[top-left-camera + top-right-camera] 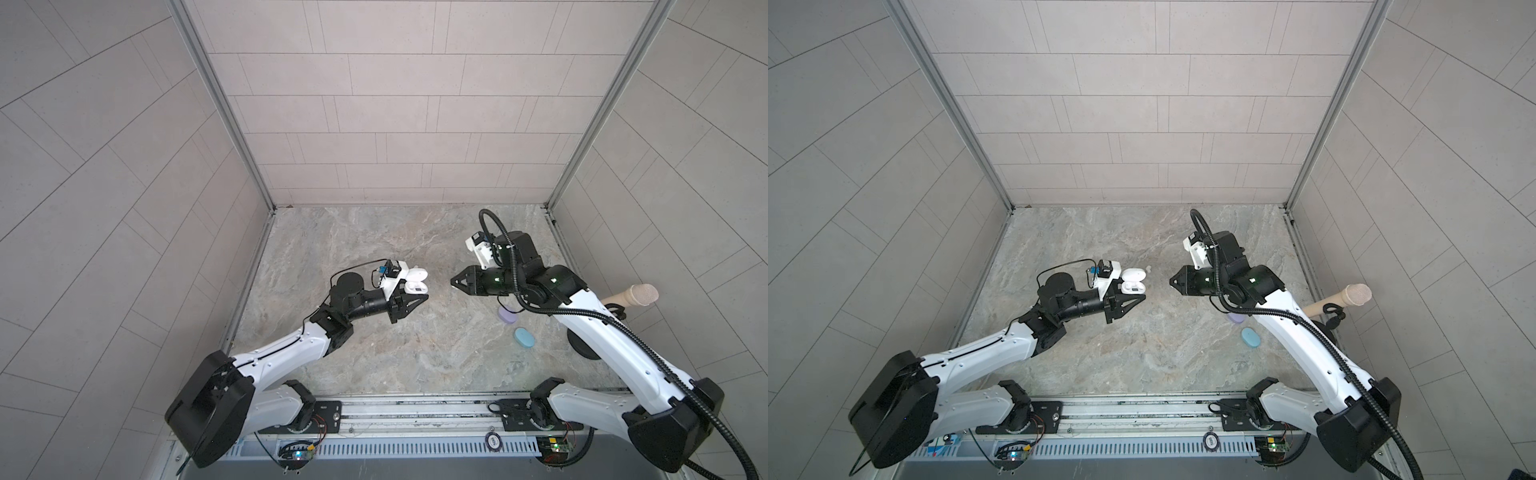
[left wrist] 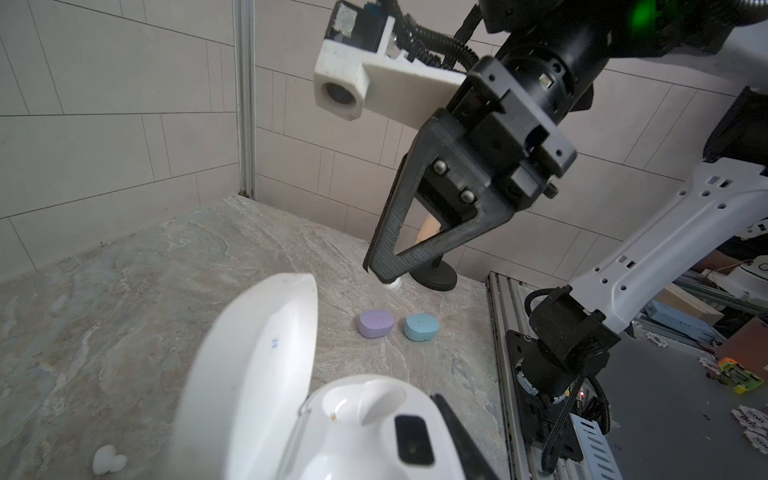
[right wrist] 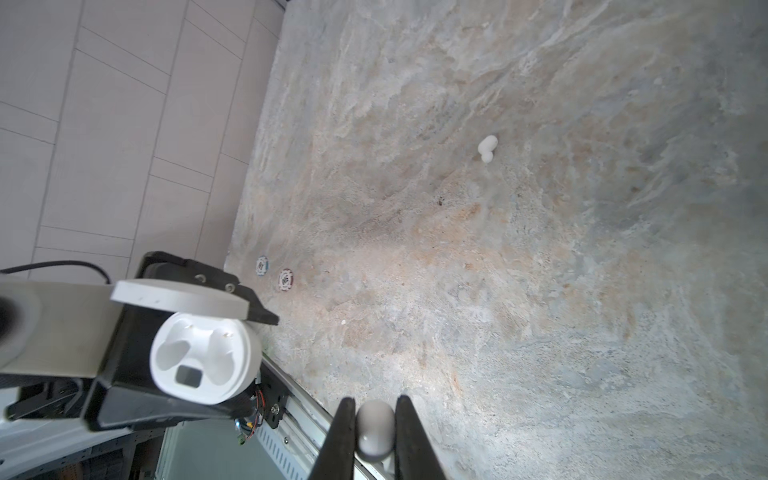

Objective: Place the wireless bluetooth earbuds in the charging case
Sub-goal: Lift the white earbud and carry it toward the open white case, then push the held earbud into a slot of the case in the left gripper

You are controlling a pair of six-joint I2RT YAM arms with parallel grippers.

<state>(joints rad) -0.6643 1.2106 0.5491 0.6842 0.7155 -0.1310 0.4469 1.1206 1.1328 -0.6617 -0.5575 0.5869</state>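
Pinches one white earbud point(image 3: 375, 430) between the fingers of the right gripper point(image 2: 379, 276), closed tight on its sides, clear of the marble table point(image 1: 365, 249). Leaves a second white earbud point(image 3: 487, 148) lying loose on the stone, near the held case but not touching it. Clamps the white charging case point(image 3: 199, 361) in the left gripper point(image 1: 422, 293), fingers pressed against its body, lid point(image 2: 257, 365) swung open, two moulded wells showing. Points the two grippers tip toward tip across a gap near the table's middle, case and pinched bud facing one another. Shows a lilac case point(image 2: 376, 324) and a light blue case point(image 2: 421, 327), both closed, side by side on the table under the right arm. Stands a beige microphone point(image 1: 636, 296) on a black round base point(image 2: 434, 276) at the table's right edge.
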